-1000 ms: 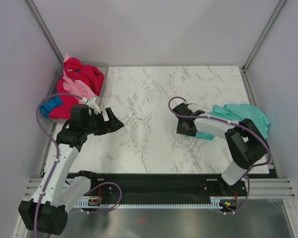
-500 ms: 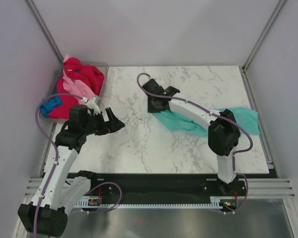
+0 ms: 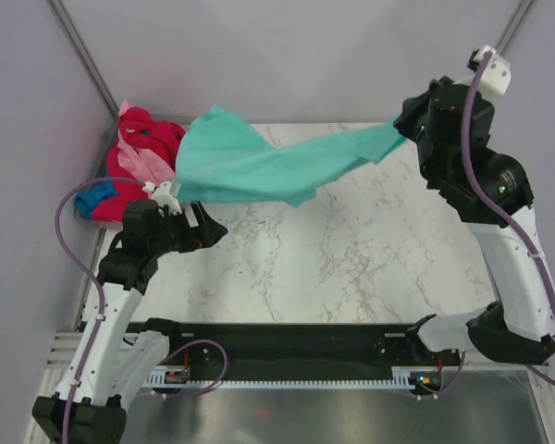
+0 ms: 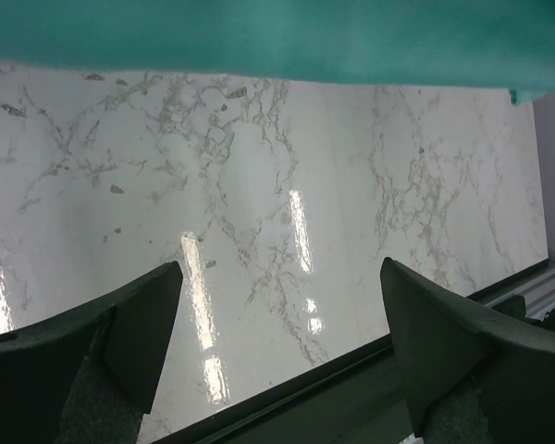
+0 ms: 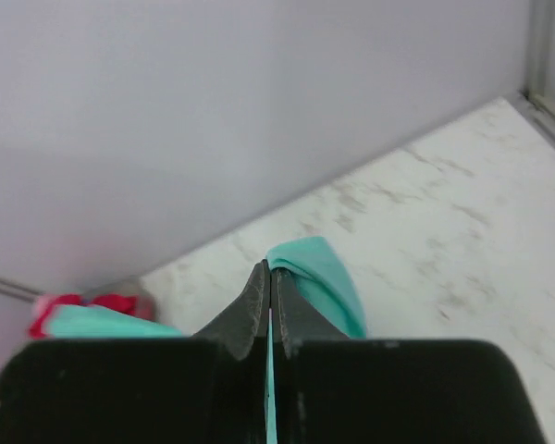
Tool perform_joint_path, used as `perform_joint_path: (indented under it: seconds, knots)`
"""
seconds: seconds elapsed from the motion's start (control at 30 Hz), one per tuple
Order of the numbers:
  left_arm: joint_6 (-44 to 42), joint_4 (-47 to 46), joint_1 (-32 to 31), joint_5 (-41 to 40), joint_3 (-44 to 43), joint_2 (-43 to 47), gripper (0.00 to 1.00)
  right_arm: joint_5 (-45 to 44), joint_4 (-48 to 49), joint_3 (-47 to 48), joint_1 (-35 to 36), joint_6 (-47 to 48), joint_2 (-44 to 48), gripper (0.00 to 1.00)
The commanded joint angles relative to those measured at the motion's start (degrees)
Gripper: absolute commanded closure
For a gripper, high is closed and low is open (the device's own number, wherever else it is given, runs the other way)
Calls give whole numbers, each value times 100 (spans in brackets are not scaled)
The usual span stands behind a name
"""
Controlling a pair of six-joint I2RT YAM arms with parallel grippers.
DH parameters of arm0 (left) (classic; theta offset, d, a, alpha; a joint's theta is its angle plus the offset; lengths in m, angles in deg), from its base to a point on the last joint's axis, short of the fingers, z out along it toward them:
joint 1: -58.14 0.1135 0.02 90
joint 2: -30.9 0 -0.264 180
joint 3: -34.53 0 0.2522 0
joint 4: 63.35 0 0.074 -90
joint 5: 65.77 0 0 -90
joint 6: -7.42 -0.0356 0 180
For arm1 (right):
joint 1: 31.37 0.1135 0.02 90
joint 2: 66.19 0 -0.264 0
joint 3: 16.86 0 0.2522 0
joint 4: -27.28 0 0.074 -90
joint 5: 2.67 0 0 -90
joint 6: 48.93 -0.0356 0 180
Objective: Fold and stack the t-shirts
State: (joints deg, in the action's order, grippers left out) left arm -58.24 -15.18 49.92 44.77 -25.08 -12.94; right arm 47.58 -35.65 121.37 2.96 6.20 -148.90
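Top external: your right end effector (image 3: 402, 125) pinches a corner of the teal t-shirt (image 3: 259, 166), stretched airborne left-right over the tabletop (image 3: 351, 259); free end hangs close ahead of your left end effector (image 3: 206, 222), wide open, empty, nearer.

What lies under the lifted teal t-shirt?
Bare marble table shows under the teal t-shirt, held up by the shut right gripper. Its left end hides part of the red t-shirts.
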Motion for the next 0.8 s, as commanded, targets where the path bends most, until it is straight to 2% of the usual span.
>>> perform_joint_path:
  seconds: [0.0, 0.03, 0.07, 0.13, 0.17, 0.23, 0.27, 0.3, 0.37, 0.47, 0.5, 0.57, 0.6, 0.63, 0.7, 0.77]
  knots:
    - [-78, -75, -21, -234, -12, 68, 5, -569, -990, -2000, -189, -335, -36, 100]
    - [-61, -66, -30, -278, -12, 33, 6, -534, -816, -2553, -233, -623, 166, 100]
    - [-52, -58, -38, -339, -12, 15, 6, -377, -692, -3620, -286, -730, 525, 100]
    - [-8, -5, -135, -418, -30, -20, 7, -140, -314, -4576, -496, -950, 826, 100]
    - [1, 21, -196, -549, -38, -72, 8, 131, -182, -5398, -549, -1117, 1036, 100]
    - [105, 161, -555, -821, -65, -151, 11, 370, 213, -6080, -638, -1197, 1187, 100]
    - [167, 232, -740, -1354, -82, -291, 11, 467, 328, -6562, -664, -1232, 1257, 100]
    - [263, 363, -1150, -1716, -109, -405, 11, 511, 407, -6723, -690, -1267, 1267, 100]
    - [589, 706, -1504, -2471, -205, -939, 14, 468, 443, -6997, -717, -1311, 1302, 100]
    - [1028, 839, -2146, -2660, -223, -1416, 23, 433, 531, -7103, -769, -1233, 1381, 100]
    - [1177, 839, -2548, -2730, -206, -1617, 25, 433, 574, -7111, -804, -1145, 1399, 100]
    - [1660, 839, -3094, -3184, -153, -1742, 27, 450, 601, -7120, -840, -1048, 1442, 100]
    - [1819, 813, -3602, -3309, -144, -1908, 26, 459, 662, -7138, -857, -961, 1460, 100]
    - [2055, 786, -3807, -3484, -170, -2031, 25, 555, 715, -7199, -857, -899, 1521, 100]
    - [2163, 594, -4106, -3556, -197, -2347, 19, 661, 881, -7287, -866, -837, 1609, 100]
    - [2172, 496, -4117, -3652, -319, -2875, 10, 819, 935, -7384, -866, -749, 1811, 100]
